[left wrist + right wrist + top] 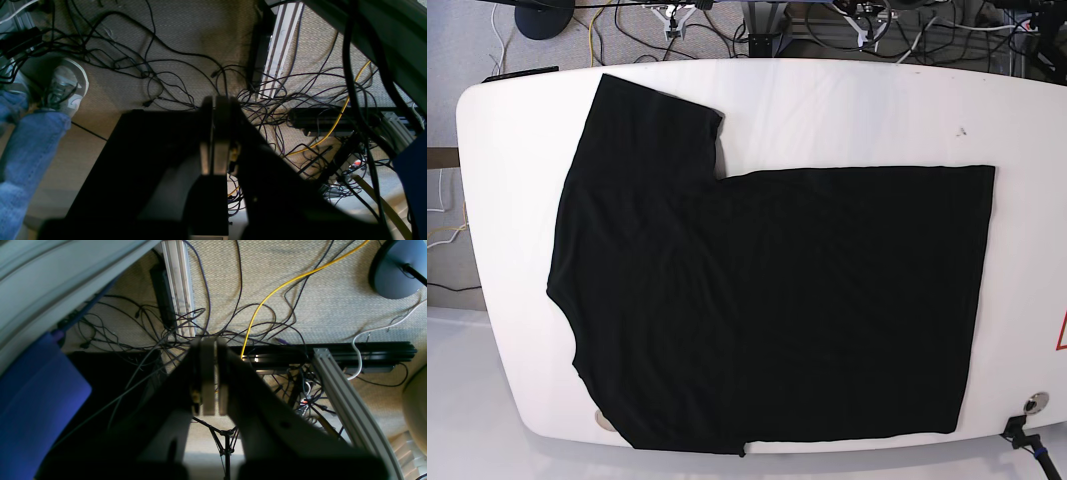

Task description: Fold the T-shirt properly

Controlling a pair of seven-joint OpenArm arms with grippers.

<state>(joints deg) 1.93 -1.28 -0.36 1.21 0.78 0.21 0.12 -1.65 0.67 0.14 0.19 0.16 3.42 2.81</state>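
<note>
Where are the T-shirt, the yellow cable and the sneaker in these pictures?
T-shirt (777, 310): base view, middle of the black cloth.
Yellow cable (267, 298): right wrist view, its curve over the carpet.
Sneaker (68, 86): left wrist view, its laced top.

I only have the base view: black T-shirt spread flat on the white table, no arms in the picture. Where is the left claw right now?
Observer: The left claw points down at carpet strewn with cables, off the table.
Operator: Is it gripping anything?
Observer: No. Its jaws are shut with nothing between them.
Operator: And the right one?
Observer: The right claw is also shut and empty, over the floor beside a yellow cable. Neither touches the T-shirt.
</note>
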